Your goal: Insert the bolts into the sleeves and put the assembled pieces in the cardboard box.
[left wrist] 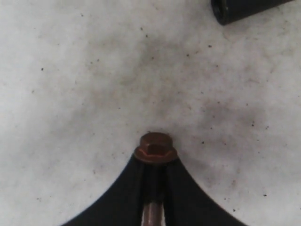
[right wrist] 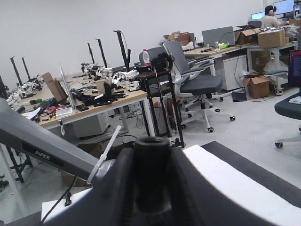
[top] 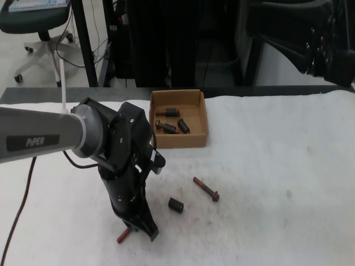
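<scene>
My left gripper [left wrist: 155,165] is down at the cloth near the front of the bench and is shut on a rusty brown bolt [left wrist: 155,147], whose hex head sticks out past the fingertips. In the high view that bolt [top: 124,235] lies low beside the left gripper [top: 143,230]. A loose black sleeve [top: 176,205] and a second bolt [top: 206,189] lie to its right. My right gripper [right wrist: 151,162] is raised off the bench and shut on a black sleeve [right wrist: 151,174], open end up. The cardboard box [top: 197,137] at the back holds three dark pieces.
White cloth [top: 277,166] covers the bench, stained in places. The right arm [top: 324,47] hangs high at the back right. The left arm's grey link [top: 39,138] crosses the left side. Behind the bench are an office chair [top: 33,25] and dark frames.
</scene>
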### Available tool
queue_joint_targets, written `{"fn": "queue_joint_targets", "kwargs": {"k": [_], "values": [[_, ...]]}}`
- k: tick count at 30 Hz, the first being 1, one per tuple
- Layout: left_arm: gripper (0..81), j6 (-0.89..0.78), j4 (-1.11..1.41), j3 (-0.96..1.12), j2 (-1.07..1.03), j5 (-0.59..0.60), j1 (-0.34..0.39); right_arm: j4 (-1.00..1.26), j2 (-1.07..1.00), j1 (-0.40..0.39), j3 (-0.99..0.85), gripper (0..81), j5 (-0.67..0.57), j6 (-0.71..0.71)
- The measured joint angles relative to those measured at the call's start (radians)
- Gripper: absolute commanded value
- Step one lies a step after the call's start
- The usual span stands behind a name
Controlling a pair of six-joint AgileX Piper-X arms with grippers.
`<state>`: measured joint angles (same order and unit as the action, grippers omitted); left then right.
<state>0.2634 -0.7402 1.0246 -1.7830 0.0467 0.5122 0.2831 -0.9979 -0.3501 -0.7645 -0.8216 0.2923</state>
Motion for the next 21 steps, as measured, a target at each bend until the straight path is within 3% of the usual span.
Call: {"fn": "queue_joint_targets", "kwargs": {"k": [5, 10, 14, 17, 21], "values": [[0.3, -0.175, 0.120, 0.006, 0.053, -0.002, -0.002, -0.010, 0.000, 0.000, 0.000, 0.6, 0.015, -0.008], [0.3, -0.236, 0.257, 0.006, 0.171, -0.002, -0.015, -0.097, 0.000, 0.000, 0.000, 0.6, 0.050, -0.076], [0.3, -0.313, 0.452, 0.009, 0.333, 0.011, -0.063, -0.188, 0.000, 0.000, 0.000, 0.6, 0.062, -0.127], [0.3, -0.375, 0.587, 0.015, 0.439, 0.068, -0.108, -0.229, 0.000, 0.000, 0.000, 0.6, 0.062, -0.158], [0.3, -0.497, 0.756, 0.015, 0.513, 0.305, -0.143, -0.238, -0.029, -0.016, 0.000, 0.6, 0.063, -0.172]]}}
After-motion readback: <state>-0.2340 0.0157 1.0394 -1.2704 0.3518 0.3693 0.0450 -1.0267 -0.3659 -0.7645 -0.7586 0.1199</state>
